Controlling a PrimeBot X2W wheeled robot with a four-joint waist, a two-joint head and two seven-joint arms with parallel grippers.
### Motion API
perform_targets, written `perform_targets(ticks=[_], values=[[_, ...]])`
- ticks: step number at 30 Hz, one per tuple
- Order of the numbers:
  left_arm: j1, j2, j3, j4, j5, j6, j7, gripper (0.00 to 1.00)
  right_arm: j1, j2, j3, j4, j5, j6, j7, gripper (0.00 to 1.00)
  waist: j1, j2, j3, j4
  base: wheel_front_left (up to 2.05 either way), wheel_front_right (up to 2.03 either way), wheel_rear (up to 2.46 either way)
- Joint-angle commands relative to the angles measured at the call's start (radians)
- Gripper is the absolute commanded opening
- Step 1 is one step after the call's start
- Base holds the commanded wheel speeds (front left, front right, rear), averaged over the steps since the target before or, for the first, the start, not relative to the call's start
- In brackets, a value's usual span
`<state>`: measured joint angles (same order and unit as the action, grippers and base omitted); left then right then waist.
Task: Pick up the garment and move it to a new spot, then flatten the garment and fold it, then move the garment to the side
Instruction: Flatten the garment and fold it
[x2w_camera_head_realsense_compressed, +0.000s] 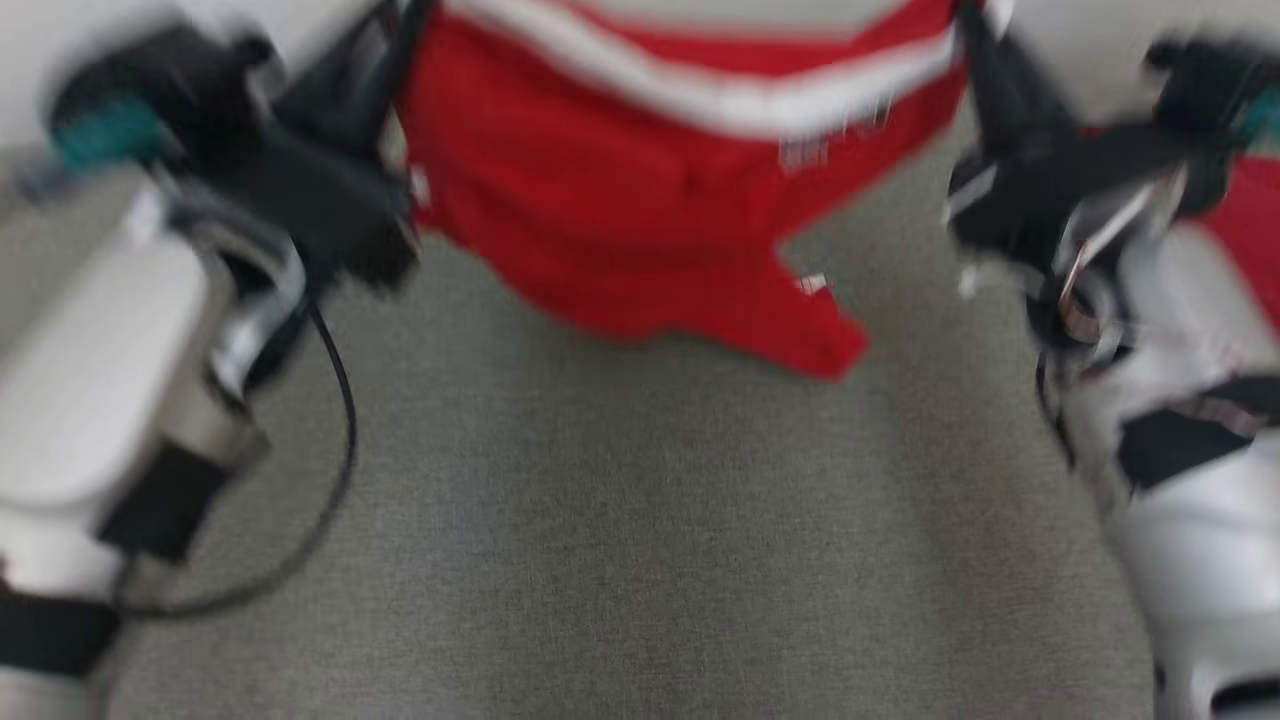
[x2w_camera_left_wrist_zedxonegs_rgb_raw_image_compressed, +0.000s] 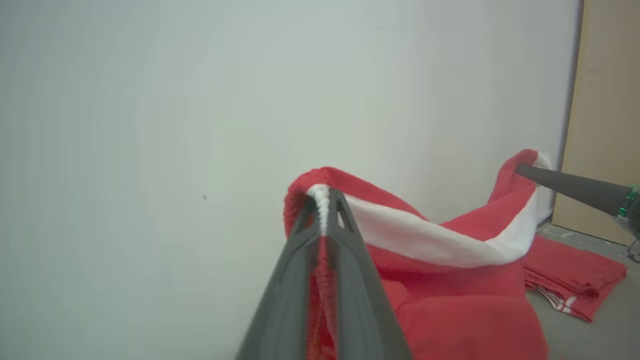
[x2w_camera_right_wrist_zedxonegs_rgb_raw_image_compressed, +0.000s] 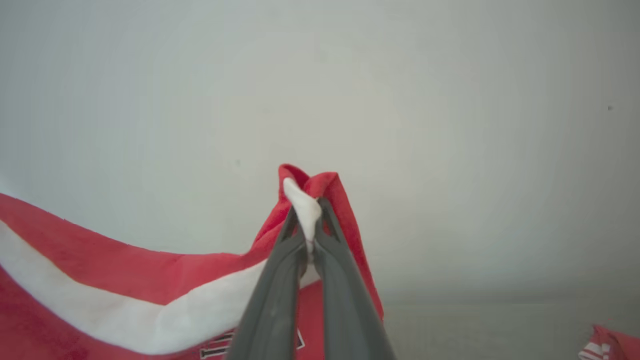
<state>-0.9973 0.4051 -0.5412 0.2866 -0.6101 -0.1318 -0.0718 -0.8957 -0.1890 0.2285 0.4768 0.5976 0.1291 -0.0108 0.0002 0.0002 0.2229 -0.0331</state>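
Note:
The garment is red with a white band and small printed lettering. It hangs stretched between my two grippers above the grey surface, its lower corner sagging toward it. My left gripper is shut on one upper corner; in the left wrist view its tips pinch the white band and red cloth. The opposite corner is pinched by my right gripper, and the right wrist view shows its tips shut on the cloth. The head view is blurred.
Another red cloth lies folded on the grey surface to the right, also seen at the head view's right edge. A white wall stands behind, with a tan panel beside it. A black cable loops from my left arm.

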Motion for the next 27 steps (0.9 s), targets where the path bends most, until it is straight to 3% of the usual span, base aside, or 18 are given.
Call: perform_targets(ticks=[1, 8, 15, 20, 27], values=[[-0.100, 0.006, 0.013, 0.024, -0.032, 0.003, 0.018, 0.00, -0.106, 0.004, -0.017, 0.025, 0.007, 0.002, 0.024, 0.00, -0.0002, -0.0002, 0.177, -0.014, 0.00, 0.00, 0.00], [-0.532, -0.027, 0.017, 0.192, -0.098, 0.003, 0.027, 0.00, -0.586, 0.044, -0.151, 0.233, -0.017, 0.002, 0.068, 0.00, -0.0002, -0.0002, 0.333, -0.018, 0.00, 0.00, 0.00], [-0.773, -0.048, -0.004, 0.326, -0.135, 0.003, -0.001, 0.00, -0.874, 0.072, -0.233, 0.410, -0.084, 0.002, 0.049, 0.00, -0.0002, -0.0002, 0.407, -0.019, 0.00, 0.00, 0.00], [-0.881, -0.054, -0.030, 0.435, -0.167, 0.003, -0.035, 0.00, -0.996, 0.091, -0.256, 0.516, -0.138, 0.002, 0.008, 0.00, -0.0002, -0.0002, 0.435, -0.022, 0.00, 0.00, 0.00], [-0.921, -0.067, -0.092, 0.520, -0.224, 0.003, -0.080, 0.00, -1.054, 0.098, -0.248, 0.622, -0.188, 0.002, -0.032, 0.00, -0.0002, -0.0002, 0.463, -0.018, 0.00, 0.00, 0.00]])
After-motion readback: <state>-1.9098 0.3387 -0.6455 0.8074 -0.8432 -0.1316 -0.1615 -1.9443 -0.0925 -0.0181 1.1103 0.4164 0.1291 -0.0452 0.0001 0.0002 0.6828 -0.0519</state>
